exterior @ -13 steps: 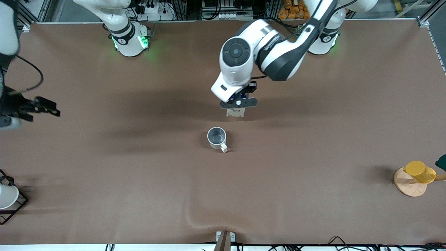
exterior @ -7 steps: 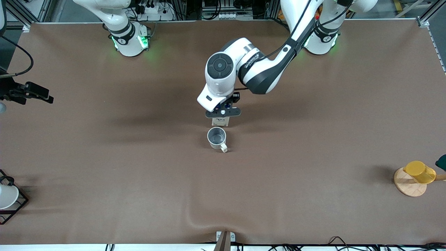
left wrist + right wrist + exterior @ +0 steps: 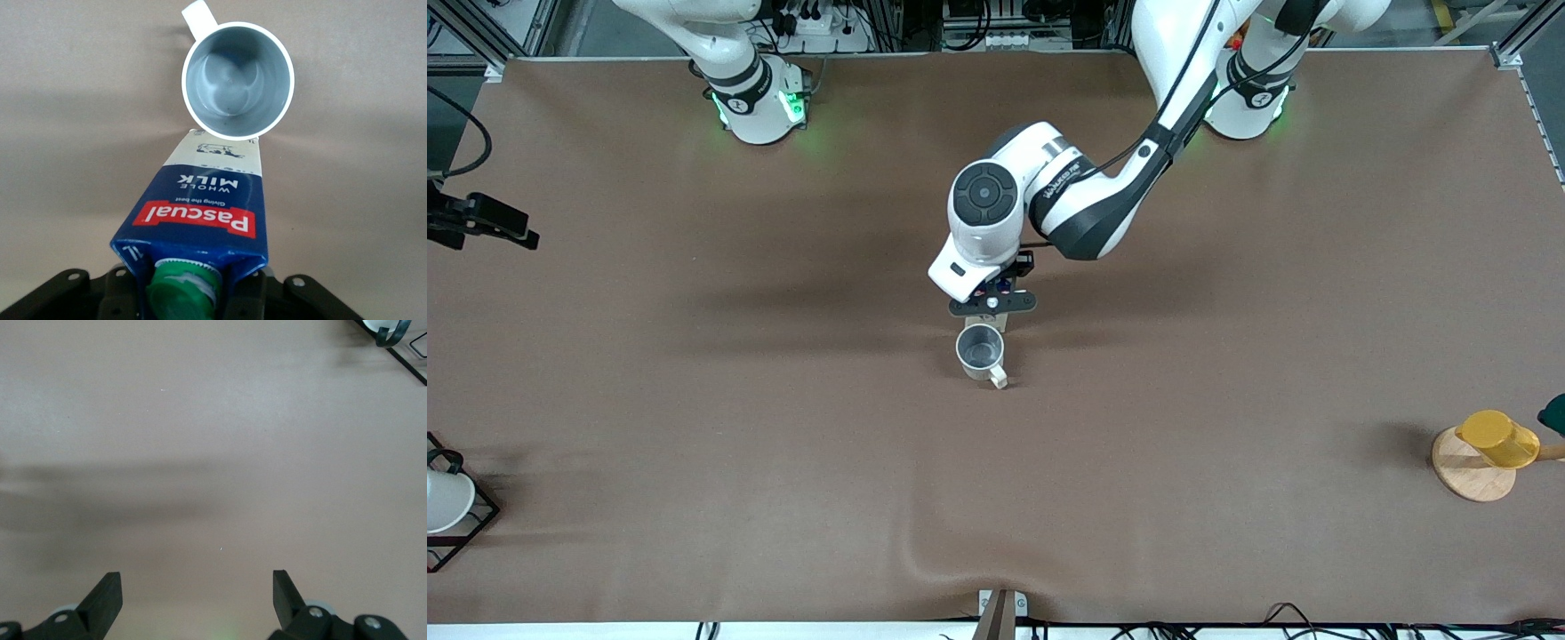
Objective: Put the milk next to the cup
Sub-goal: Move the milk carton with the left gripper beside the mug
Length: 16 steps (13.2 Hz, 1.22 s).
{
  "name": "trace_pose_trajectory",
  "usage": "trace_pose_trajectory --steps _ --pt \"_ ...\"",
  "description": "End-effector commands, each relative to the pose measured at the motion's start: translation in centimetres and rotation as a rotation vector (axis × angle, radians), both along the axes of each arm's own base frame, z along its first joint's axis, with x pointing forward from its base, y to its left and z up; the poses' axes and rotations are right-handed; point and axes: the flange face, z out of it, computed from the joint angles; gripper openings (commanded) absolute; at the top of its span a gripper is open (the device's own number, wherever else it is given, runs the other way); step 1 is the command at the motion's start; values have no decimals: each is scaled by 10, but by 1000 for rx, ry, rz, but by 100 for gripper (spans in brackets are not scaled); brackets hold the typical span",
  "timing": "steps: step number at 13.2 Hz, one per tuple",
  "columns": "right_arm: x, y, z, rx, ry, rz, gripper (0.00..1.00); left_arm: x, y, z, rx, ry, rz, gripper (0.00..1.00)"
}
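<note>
My left gripper is shut on the milk, a dark-blue carton with a green cap and a red label band. In the left wrist view the left gripper clamps the carton's top. The carton's base is right beside the cup, on the cup's side farther from the front camera. In the front view the carton is almost hidden under the gripper. The cup is a pale mug with a grey inside and stands upright mid-table, its handle toward the front camera. My right gripper is open and empty over bare table at the right arm's end.
A yellow cup hangs on a wooden stand with a round base at the left arm's end. A white cup in a black wire frame stands at the right arm's end, near the front edge.
My left gripper has brought the milk toward the cup until the carton is right beside it. My right gripper has drawn away toward the bases' side of the table.
</note>
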Motion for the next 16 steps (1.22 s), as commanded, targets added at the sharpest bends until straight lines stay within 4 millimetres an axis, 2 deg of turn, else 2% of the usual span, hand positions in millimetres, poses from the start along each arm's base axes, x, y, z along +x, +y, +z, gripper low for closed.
trace_pose_trajectory --steps 1,2,3,5,7,8,9,12,14,16 --pt "-5 4 12 -20 0 -9 100 4 -6 -9 -6 -1 4 44" --pt "-5 5 10 -17 10 -9 100 5 -5 -12 -3 0 5 44" --pt "-5 5 10 -17 12 -9 100 5 -5 -12 -2 -1 0 50" --pt "-8 3 12 -12 21 -16 100 4 -5 -14 1 -3 -3 65" --pt "-7 4 20 -9 5 -25 100 5 -6 -12 -9 -14 -2 75" --pt "-9 3 19 -8 16 -48 100 6 -6 -8 -13 -19 0 85" --pt "-10 4 19 -4 28 -56 100 5 -6 -4 -18 -21 -3 100" --pt "-6 3 36 -9 -9 -56 100 3 -7 30 -57 -41 4 100" --pt "-7 2 34 -7 6 -55 100 3 -1 64 -78 -63 13 100" --pt "2 3 25 -6 19 -50 100 3 10 108 -91 -102 38 100"
